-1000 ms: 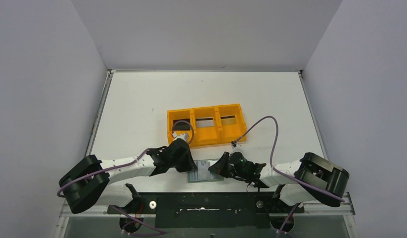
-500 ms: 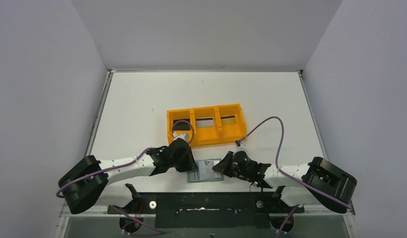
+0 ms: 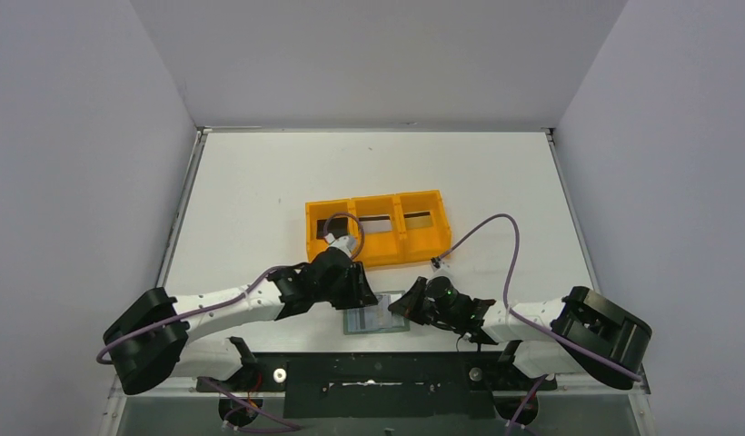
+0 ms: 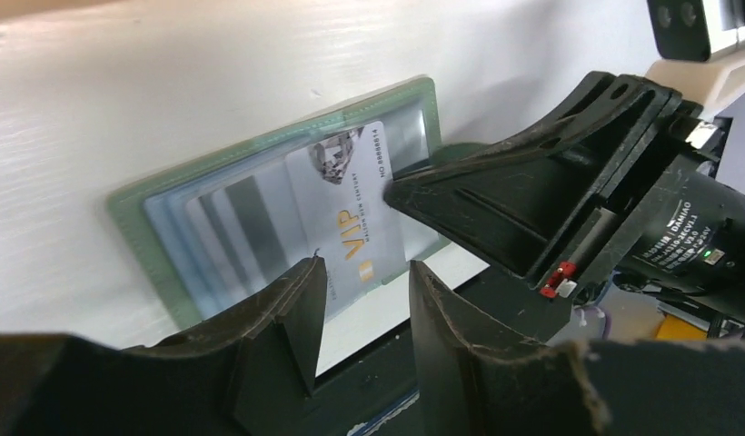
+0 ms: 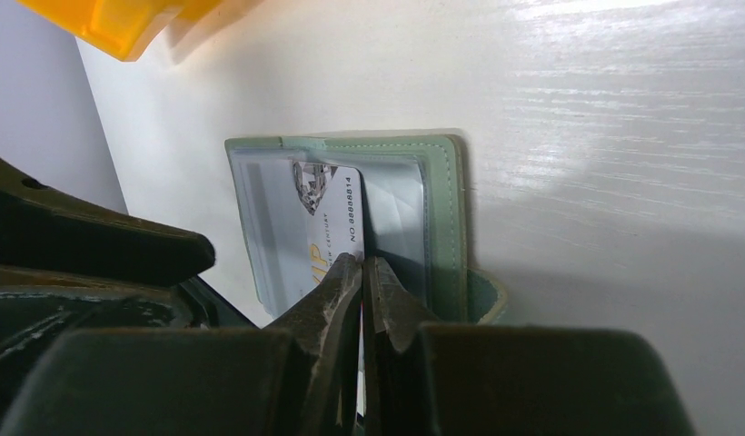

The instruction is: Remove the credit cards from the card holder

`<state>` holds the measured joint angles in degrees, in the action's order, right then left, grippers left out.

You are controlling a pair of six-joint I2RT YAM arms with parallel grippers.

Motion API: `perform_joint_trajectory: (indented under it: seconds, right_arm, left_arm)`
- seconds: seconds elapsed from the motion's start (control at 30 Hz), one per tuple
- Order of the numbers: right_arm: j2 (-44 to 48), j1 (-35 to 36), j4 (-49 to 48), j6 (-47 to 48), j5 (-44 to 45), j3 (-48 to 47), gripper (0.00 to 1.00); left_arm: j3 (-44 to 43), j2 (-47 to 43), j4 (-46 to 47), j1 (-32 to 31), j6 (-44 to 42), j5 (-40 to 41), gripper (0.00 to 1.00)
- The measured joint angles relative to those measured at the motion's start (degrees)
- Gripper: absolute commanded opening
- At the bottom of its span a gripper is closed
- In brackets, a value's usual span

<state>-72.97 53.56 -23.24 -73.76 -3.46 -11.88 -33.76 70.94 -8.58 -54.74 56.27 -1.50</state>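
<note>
The card holder (image 3: 378, 320) lies open near the table's front edge, grey-green rim and pale blue pockets up; it also shows in the left wrist view (image 4: 146, 213) and the right wrist view (image 5: 446, 209). A silvery grey credit card (image 4: 346, 204) marked VIP sticks partly out of a pocket and also shows in the right wrist view (image 5: 328, 213). My right gripper (image 5: 362, 263) is shut on that card's edge, at the holder's right side (image 3: 402, 307). My left gripper (image 4: 366, 268) is open above the card's far end. More pale card edges show in the pockets.
The orange three-compartment tray (image 3: 376, 247) stands just behind the card holder, with dark and tan shapes in its compartments. Its corner shows in the right wrist view (image 5: 124, 23). The holder's tab (image 5: 489, 295) points right. The black base rail (image 3: 378, 372) runs along the front edge.
My right arm drew back to the right a little, then held still. My left gripper moved right, over the card holder's left side.
</note>
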Motion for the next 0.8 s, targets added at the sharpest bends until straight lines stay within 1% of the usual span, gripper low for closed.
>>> perform_joint_trajectory:
  seconds: [0.1, 0.23, 0.3, 0.47, 0.57, 0.67, 0.8]
  right_arm:
    - [0.0, 0.0, 0.2, -0.2, 0.0, -0.1, 0.03]
    - [0.0, 0.0, 0.2, -0.3, 0.0, -0.1, 0.03]
    - [0.0, 0.0, 0.3, -0.4, 0.0, -0.1, 0.05]
    - [0.0, 0.0, 0.1, -0.5, -0.1, -0.1, 0.19]
    - [0.0, 0.0, -0.6, -0.9, -0.5, -0.1, 0.25]
    - [0.0, -0.2, -1.4, -1.3, -0.8, -0.1, 0.27]
    - [-1.1, -0.3, -3.4, -1.9, -1.3, 0.2, 0.27]
  left_arm:
    - [-0.1, 3.2, 2.4, -0.4, -0.1, -1.9, 0.31]
    - [-0.1, 8.4, 2.2, -1.4, 0.4, -2.4, 0.29]
    - [-0.1, 8.6, 2.5, -1.6, 0.6, -2.2, 0.29]
    - [0.1, 8.6, 2.5, -1.7, 1.2, -1.7, 0.22]
    - [0.7, 8.5, 2.9, -1.7, 1.6, -1.7, 0.18]
    - [1.1, 8.3, 3.0, -1.7, 1.8, -1.7, 0.16]
    - [1.6, 7.9, 3.2, -1.7, 2.0, -1.5, 0.14]
